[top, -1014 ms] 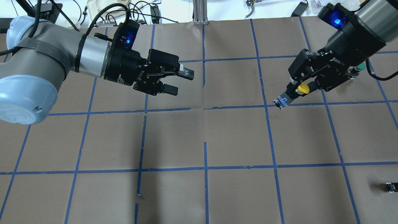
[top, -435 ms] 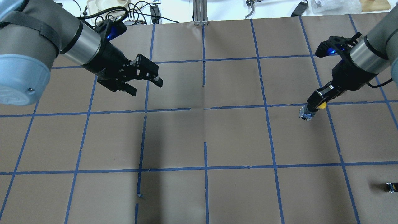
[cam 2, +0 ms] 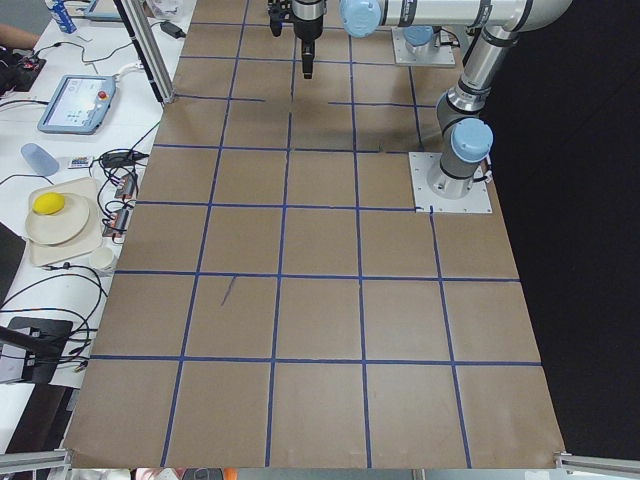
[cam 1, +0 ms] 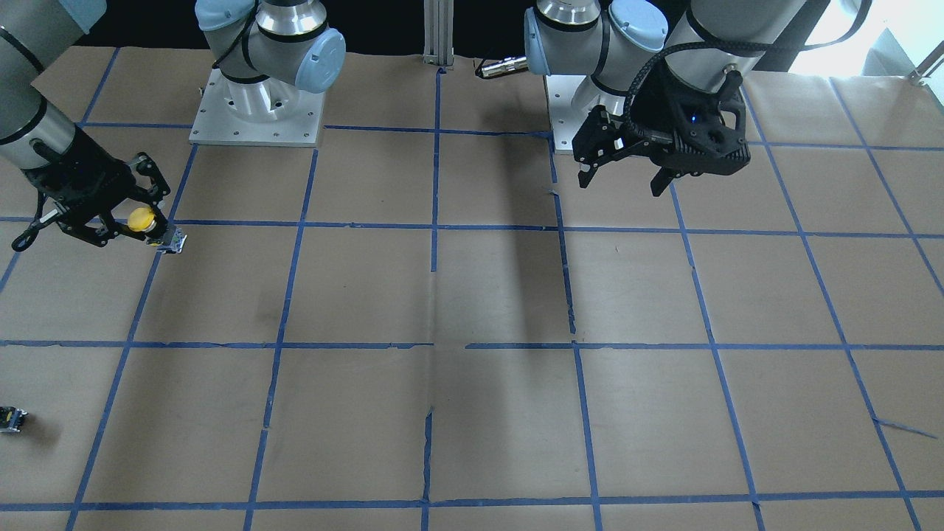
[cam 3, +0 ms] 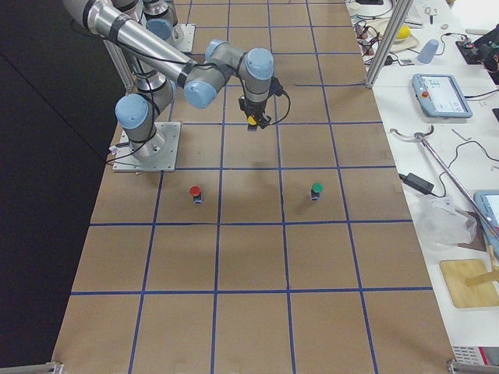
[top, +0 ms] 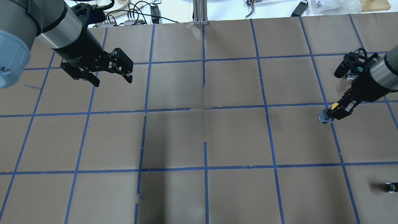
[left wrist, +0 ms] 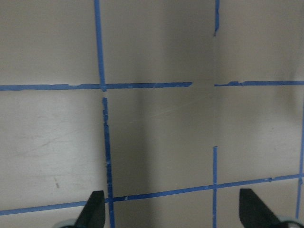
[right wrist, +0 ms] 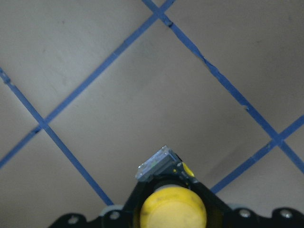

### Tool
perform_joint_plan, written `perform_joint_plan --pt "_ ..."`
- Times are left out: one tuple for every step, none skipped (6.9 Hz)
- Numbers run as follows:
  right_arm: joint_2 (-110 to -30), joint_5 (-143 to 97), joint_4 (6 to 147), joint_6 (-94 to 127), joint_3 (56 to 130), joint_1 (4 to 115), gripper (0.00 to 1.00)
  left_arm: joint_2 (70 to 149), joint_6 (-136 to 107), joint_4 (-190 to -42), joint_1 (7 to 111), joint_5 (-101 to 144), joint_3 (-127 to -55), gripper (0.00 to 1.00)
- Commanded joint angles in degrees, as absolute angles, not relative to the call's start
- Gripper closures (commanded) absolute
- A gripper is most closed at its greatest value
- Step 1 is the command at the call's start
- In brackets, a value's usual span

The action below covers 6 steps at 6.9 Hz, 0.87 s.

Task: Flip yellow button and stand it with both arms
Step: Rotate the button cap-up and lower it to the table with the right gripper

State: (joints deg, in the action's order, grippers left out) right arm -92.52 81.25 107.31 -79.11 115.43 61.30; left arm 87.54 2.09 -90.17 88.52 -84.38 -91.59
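The yellow button has a yellow cap, a black body and a greyish base. My right gripper is shut on it and holds it tilted, base down and well above the brown table paper by a blue tape line. It also shows in the front view and the right wrist view. The base does not touch the table. My left gripper is open and empty, far off on the table's left, above the paper. Its fingertips show in the left wrist view.
A red-capped button's base shows near the right front edge. The red-capped button and a green-capped button stand on the right part of the table. Cables and clutter lie beyond the far edge.
My right gripper has swung to the right and lower with the yellow button in it. My left gripper has drawn back to the left, still open.
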Motion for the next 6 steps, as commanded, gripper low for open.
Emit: perform_joint_plan --pt "-90.36 81.39 113.46 -100.90 118.29 54.34 0.94 87.45 1.85 -92.71 88.86 -88.92 -88.34 0.00" --pt "-90.26 81.21 113.81 -112.47 118.56 51.27 0.94 87.89 1.93 -92.64 88.77 -90.69 -88.16 0.00" --pt "-89.74 81.47 114.34 -121.55 118.56 49.85 0.94 87.89 1.93 -92.55 88.68 -90.44 -88.07 0.00" --pt "-89.30 83.04 116.09 -131.99 118.56 48.79 0.94 87.89 2.11 -92.37 88.59 -89.83 -88.07 0.00" --pt "-88.95 83.93 118.10 -142.89 118.65 47.39 0.94 87.98 2.37 -92.55 89.12 -90.26 -88.24 0.00" --pt "-87.64 84.63 121.26 -152.05 118.65 46.42 0.94 88.15 2.29 -92.37 88.77 -89.74 -87.98 0.00"
